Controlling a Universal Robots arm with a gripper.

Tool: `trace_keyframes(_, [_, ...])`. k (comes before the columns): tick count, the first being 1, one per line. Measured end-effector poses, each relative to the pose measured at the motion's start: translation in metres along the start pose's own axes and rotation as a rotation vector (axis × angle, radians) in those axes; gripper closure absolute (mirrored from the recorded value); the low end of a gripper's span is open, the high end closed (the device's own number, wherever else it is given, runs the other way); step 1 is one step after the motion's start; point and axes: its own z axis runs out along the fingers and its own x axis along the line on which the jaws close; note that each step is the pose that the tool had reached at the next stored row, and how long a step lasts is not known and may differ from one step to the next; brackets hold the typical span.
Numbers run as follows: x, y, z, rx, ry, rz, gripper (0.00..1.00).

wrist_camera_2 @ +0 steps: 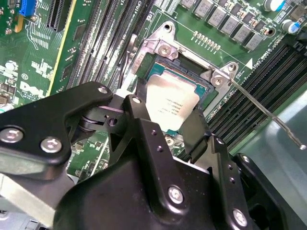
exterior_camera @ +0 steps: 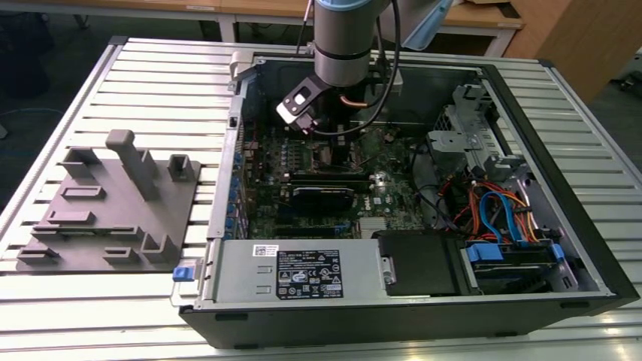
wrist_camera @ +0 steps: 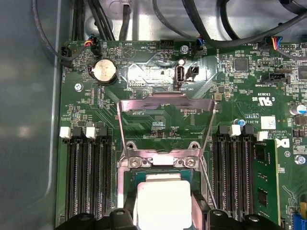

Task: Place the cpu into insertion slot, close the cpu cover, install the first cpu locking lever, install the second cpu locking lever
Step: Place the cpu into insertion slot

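Claw [wrist_camera_2: 167, 117] pinches the cpu [wrist_camera: 163, 201] squarely over the insertion slot [wrist_camera_2: 184, 71]. The cpu cover [wrist_camera: 165, 102] stands open beyond the slot's hinged edge.

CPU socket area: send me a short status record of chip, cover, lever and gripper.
cpu: at the insertion slot, silver top up
cpu cover: open, tipped back off the slot
locking lever: unlatched, rod sticking out beside the slot
gripper: directly over the cpu, inside the computer case
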Motion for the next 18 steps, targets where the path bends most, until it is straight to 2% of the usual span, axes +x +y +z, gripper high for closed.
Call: trace_keyframes(18, [-0.0001, -0.0013, 0.0017, 0.001, -0.0001, 0.003, 0.47])
